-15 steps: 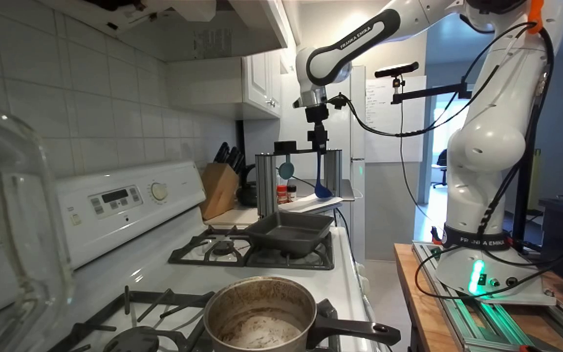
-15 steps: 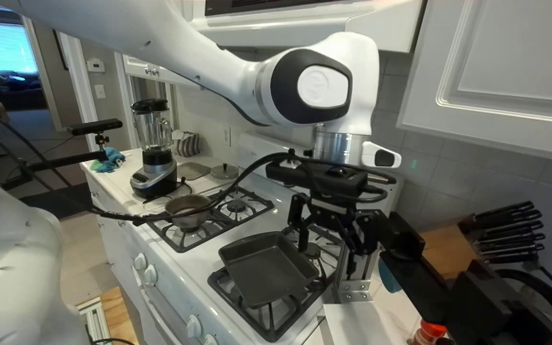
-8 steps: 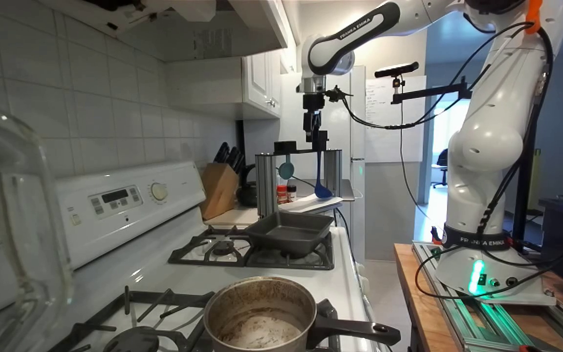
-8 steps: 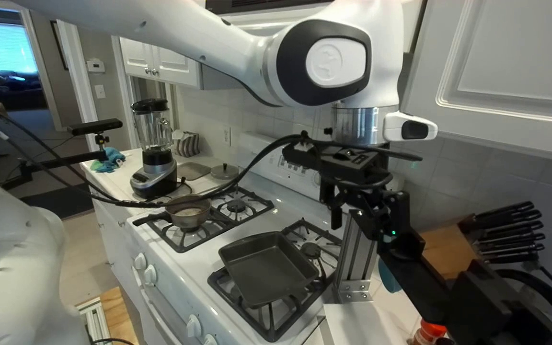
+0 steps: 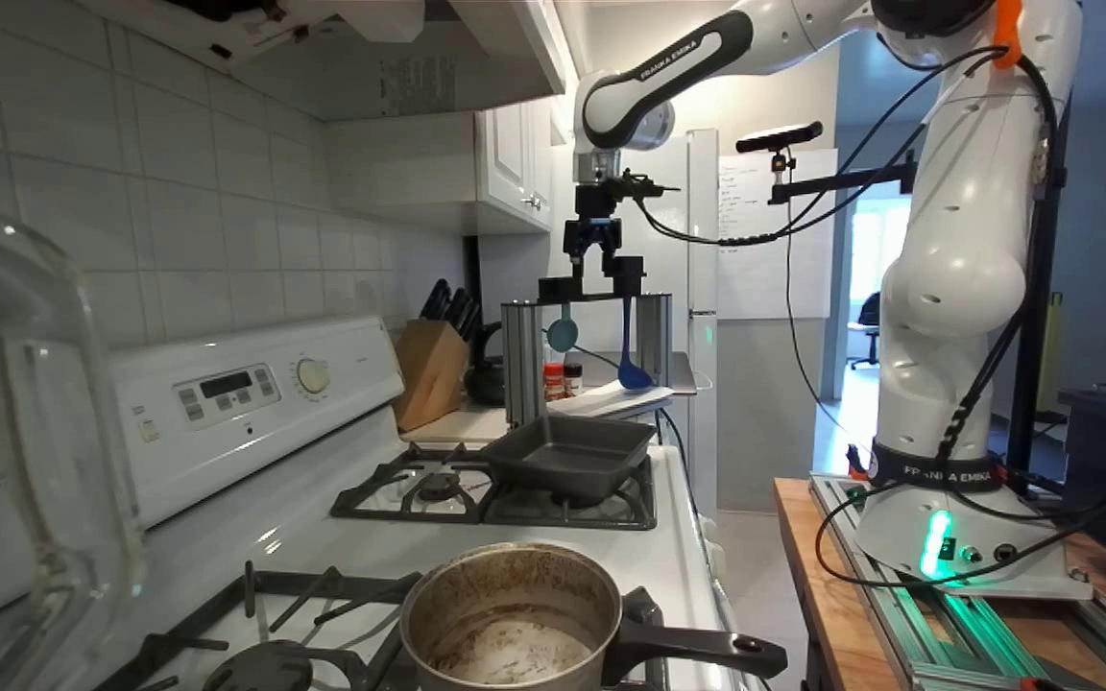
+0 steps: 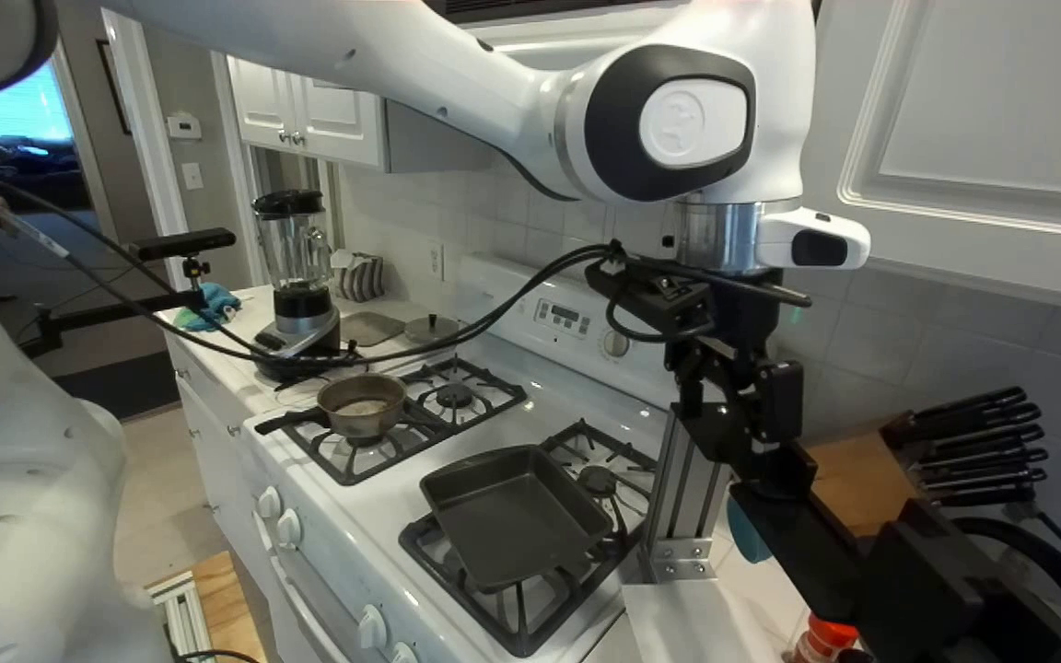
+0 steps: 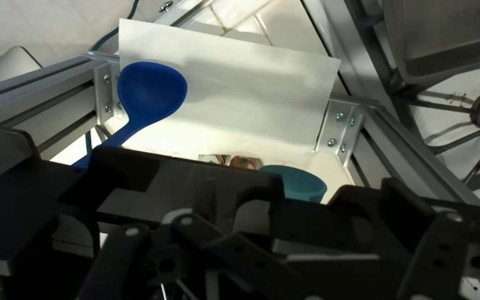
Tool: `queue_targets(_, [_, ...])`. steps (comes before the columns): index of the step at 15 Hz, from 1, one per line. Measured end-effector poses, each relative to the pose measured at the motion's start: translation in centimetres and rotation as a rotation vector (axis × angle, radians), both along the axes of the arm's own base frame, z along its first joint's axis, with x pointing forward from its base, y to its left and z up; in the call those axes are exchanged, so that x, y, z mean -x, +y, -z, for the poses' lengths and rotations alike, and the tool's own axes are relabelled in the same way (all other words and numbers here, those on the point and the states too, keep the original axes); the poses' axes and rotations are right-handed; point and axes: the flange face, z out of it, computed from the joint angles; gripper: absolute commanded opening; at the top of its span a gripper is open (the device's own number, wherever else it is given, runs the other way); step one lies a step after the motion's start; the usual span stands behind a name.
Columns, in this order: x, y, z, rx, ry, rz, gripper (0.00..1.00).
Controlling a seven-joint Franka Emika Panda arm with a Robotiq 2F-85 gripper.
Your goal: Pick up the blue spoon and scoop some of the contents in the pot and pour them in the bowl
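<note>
A: What could go wrong from here?

B: The wrong pick, I'd say. The spoon [image 5: 563, 335] is the teal one, hanging from the rack [image 5: 524, 365] just past the end of the stove [image 5: 351, 547], towards its back edge. A dark-blue ladle [image 5: 633, 372] hangs beside it, towards the front edge, and in an exterior view the gripper [image 5: 593, 267] stands over the gap between them. A drift frontward could end on the ladle.

A: And straight down?

B: Then a fingertip would probably meet the bar [image 5: 596, 297] or clip a block [image 5: 560, 287]. It's black on black in the wrist view, so lining up looks hard.

A: The jaws?

B: Parted, with a visible gap and nothing held that I can see. Whether they touch the rack, I cannot tell.

A: Later trouble?

B: The pot [image 6: 363, 425] sits near the stove's front corner, at the end away from the rack, its handle [image 6: 293, 421] pointing to the front edge; a low swing could knock it round. No bowl shows, so the pour has no visible target.

A: How is the arm [image 5: 956, 278] posed?

B: High, reaching in from the front-edge side, forearm [image 5: 683, 67] sloping down towards the back, wrist [image 5: 598, 165] and gripper pointing straight down above the rack. A cable [image 5: 755, 238] sags from the wrist back to the arm.
</note>
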Motion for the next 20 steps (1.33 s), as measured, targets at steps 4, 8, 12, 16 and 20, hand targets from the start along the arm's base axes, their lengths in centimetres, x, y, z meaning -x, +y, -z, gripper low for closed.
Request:
queue_targets(4, [-2.3,-0.8,-0.7,-0.023,-0.035,0.081,1.0])
queue_targets(8, [-3.5,-2.0,0.2,-0.064,0.005,0.122,1.0])
queue_targets(12, [-3.6,-2.4,0.8,-0.076,0.023,0.134,1.0])
queue_targets(16, [-3.7,-2.3,0.8,-0.076,0.023,0.133,1.0])
queue_targets(20, [-3.8,-2.2,1.0,-0.077,0.027,0.127,1.0])
